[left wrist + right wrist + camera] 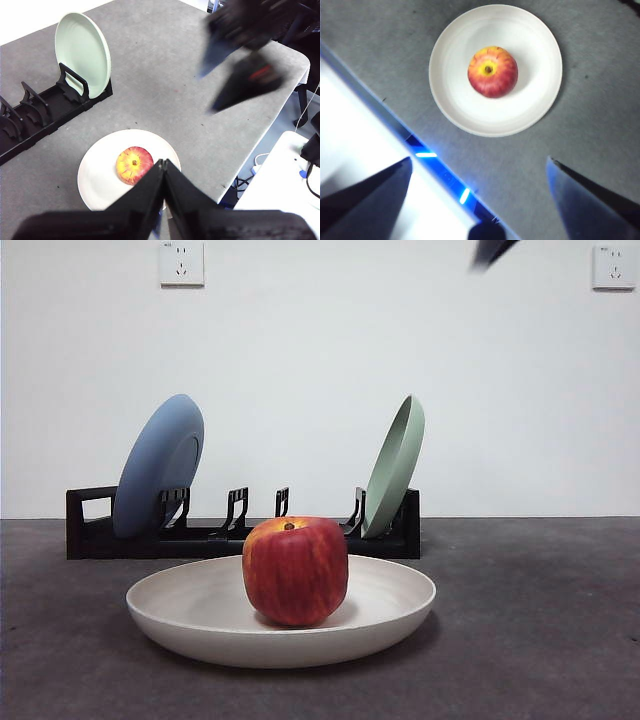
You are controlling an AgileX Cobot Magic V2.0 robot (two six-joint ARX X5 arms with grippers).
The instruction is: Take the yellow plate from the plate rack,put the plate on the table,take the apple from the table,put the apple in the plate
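Note:
The yellow plate lies flat on the table in front of the plate rack. The apple stands upright in the middle of the plate. In the left wrist view the plate and the apple lie below my left gripper, which is shut and empty, high above them. In the right wrist view my right gripper is open and empty, high above the plate and the apple. It also shows blurred in the left wrist view.
A blue plate and a pale green plate lean in the rack, which also shows in the left wrist view. A black arm tip shows at the top. The table's edge runs close to the plate.

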